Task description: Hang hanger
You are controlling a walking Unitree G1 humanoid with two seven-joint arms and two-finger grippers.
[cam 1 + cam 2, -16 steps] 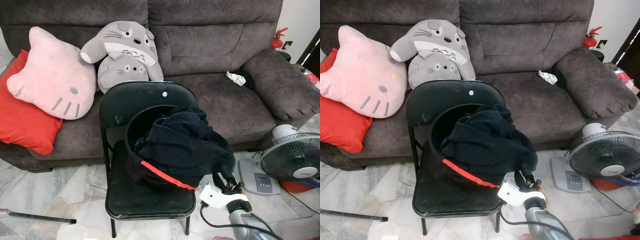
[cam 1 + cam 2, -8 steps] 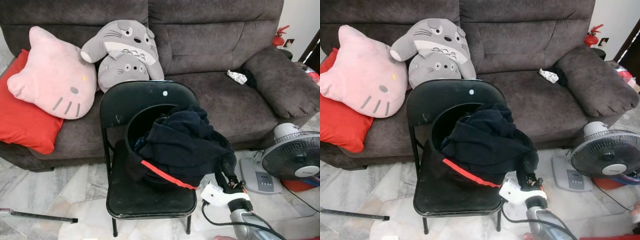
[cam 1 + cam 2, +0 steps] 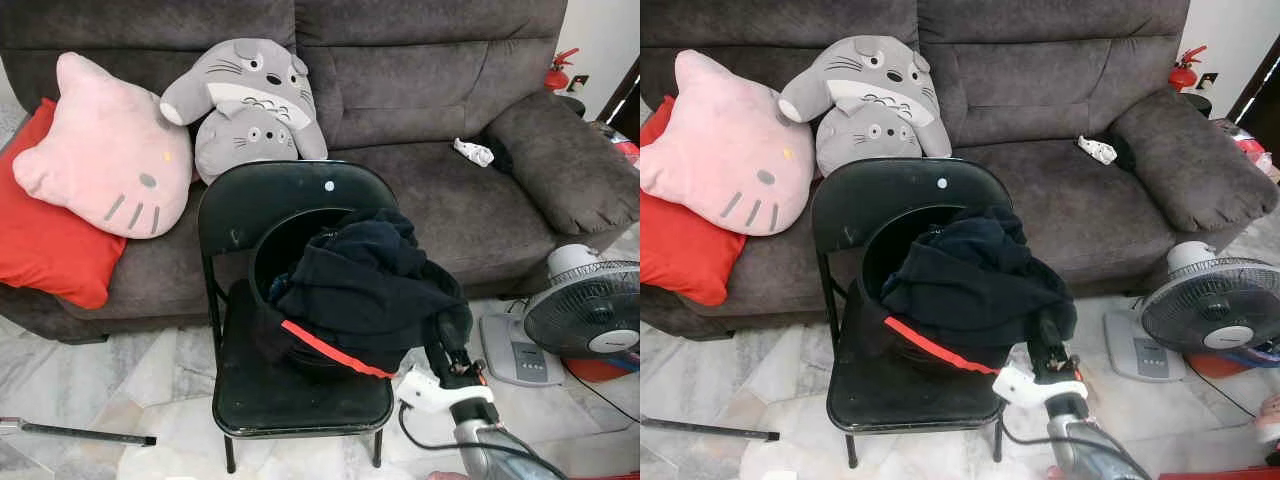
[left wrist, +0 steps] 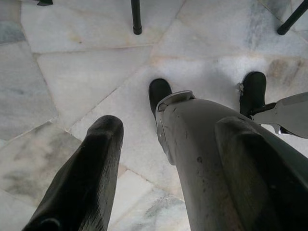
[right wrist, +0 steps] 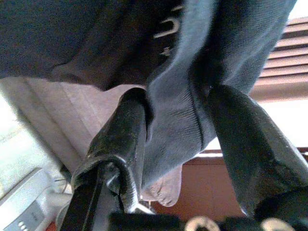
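The right gripper (image 5: 178, 144) is closing its fingers on a fold of the dark garment (image 3: 370, 285) at the chair's (image 3: 300, 400) front right edge. No hanger is visible, maybe hidden in the cloth. Next, I think, lifting the garment is needed. The left gripper (image 4: 159, 163) is hanging apart over the floor.

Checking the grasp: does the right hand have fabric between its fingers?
Yes, the right hand has a fold of the dark garment between its two fingers.

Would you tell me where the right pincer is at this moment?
In the left eye view, the right pincer is at the right edge of the dark garment piled in the basket on the black chair, fingers around a fold.
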